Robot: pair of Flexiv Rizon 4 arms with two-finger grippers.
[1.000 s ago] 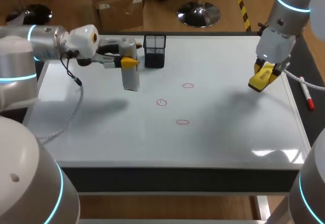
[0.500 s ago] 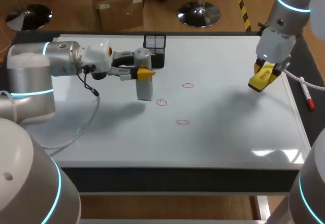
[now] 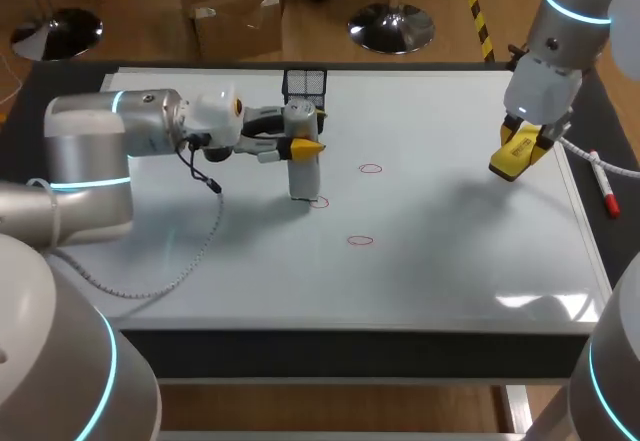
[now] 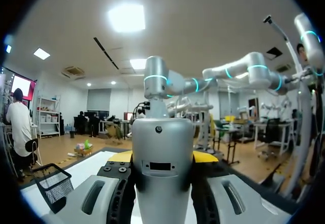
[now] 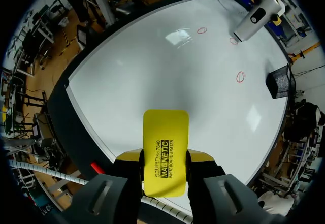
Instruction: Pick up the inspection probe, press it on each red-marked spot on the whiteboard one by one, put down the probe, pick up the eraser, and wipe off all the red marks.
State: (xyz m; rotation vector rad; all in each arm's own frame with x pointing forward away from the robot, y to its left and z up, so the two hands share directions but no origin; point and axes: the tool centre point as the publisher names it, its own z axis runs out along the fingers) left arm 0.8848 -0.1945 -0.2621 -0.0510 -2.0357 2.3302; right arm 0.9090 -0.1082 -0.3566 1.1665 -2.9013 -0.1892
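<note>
Swinging my left arm rightward to in front of the mesh basket [image 3: 305, 84] over the last second, I have carried the probe [image 3: 303, 174] across the whiteboard [image 3: 450, 261] on the bench, so its lower end now sits at the edge of the middle red ring [image 3: 319, 202]. I read that as the first press about to land, though I cannot tell from above whether the tip touches the board. The other two rings, one beyond the probe [image 3: 371, 169] and one nearer me [image 3: 360, 240], are untouched. The left fingers [image 3: 300, 148] are pinching the probe near its top from both sides, and it hangs upright below them. It is a smooth silver-grey body; in the wrist view it has a rounded head [image 4: 162, 153] with a small screw and a dark slot on its face. My right arm has not shifted. The right fingers [image 5: 200, 156] clamp the yellow eraser [image 5: 165, 150], which juts out ahead of them above the board's far right side, well apart from the rings.
</note>
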